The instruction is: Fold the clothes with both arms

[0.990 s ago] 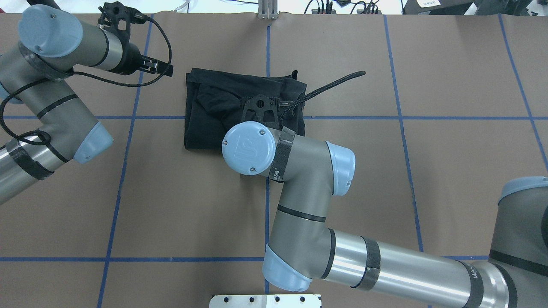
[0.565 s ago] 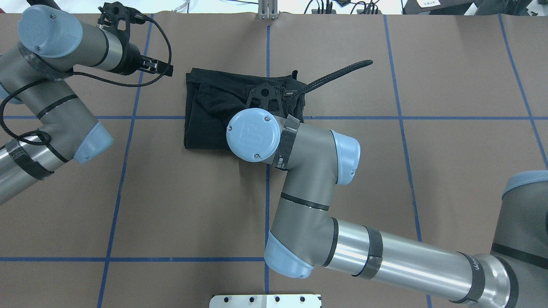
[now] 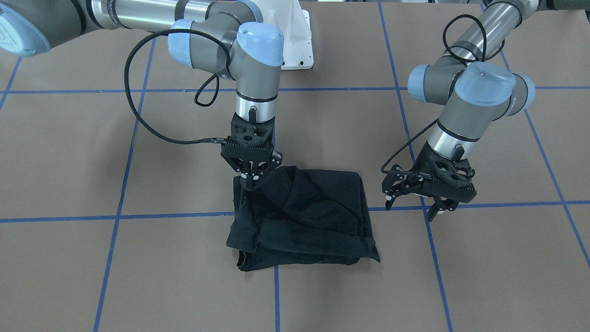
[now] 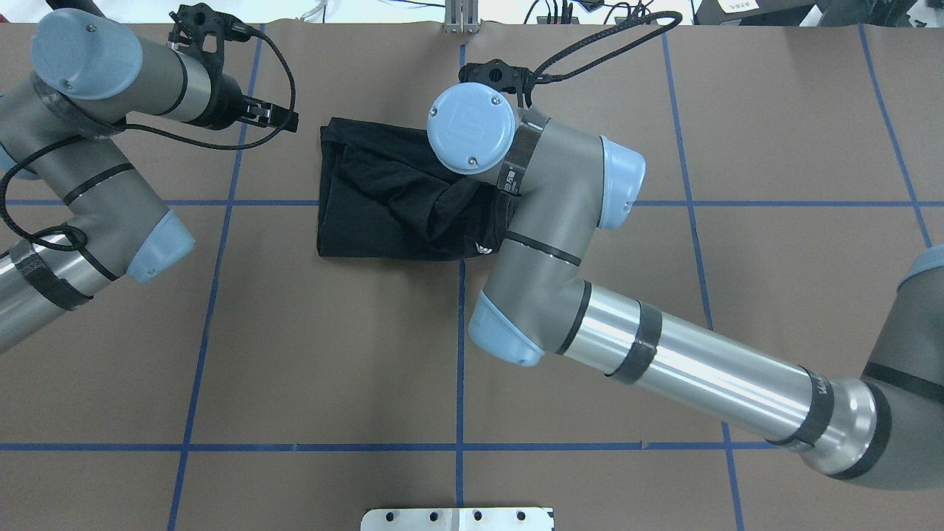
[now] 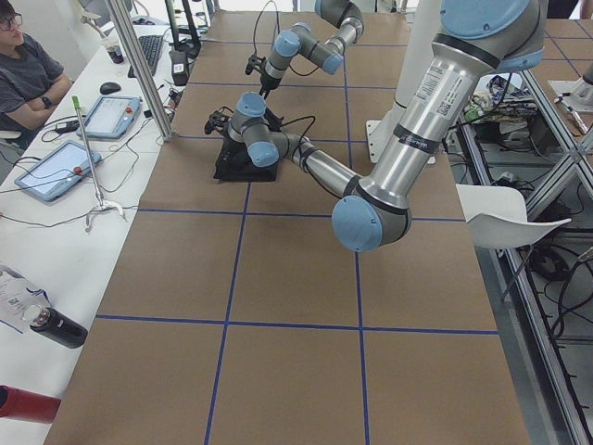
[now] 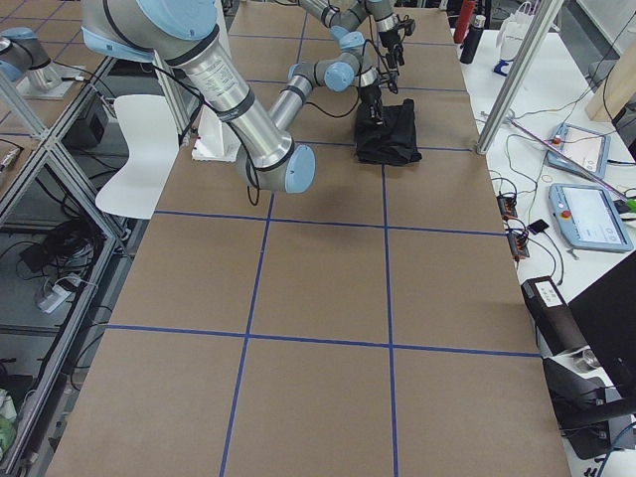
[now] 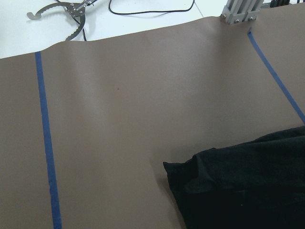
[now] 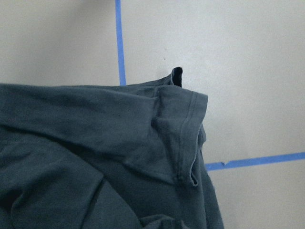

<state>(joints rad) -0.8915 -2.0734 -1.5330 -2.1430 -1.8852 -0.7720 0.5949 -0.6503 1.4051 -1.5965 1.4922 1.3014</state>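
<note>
I'm raising the T-shirt's (image 3: 313, 216) just-flat near-right corner, right gripper (image 3: 251, 177) clamped on it (new fold starting); left gripper's (image 3: 435, 210) wide open.

A raised "UR" logo stands on the blue cap (image 4: 472, 127) of the right arm (image 4: 549, 243). White lettering on its black band (image 4: 817, 397), perhaps a brand name, is unreadable.
</note>
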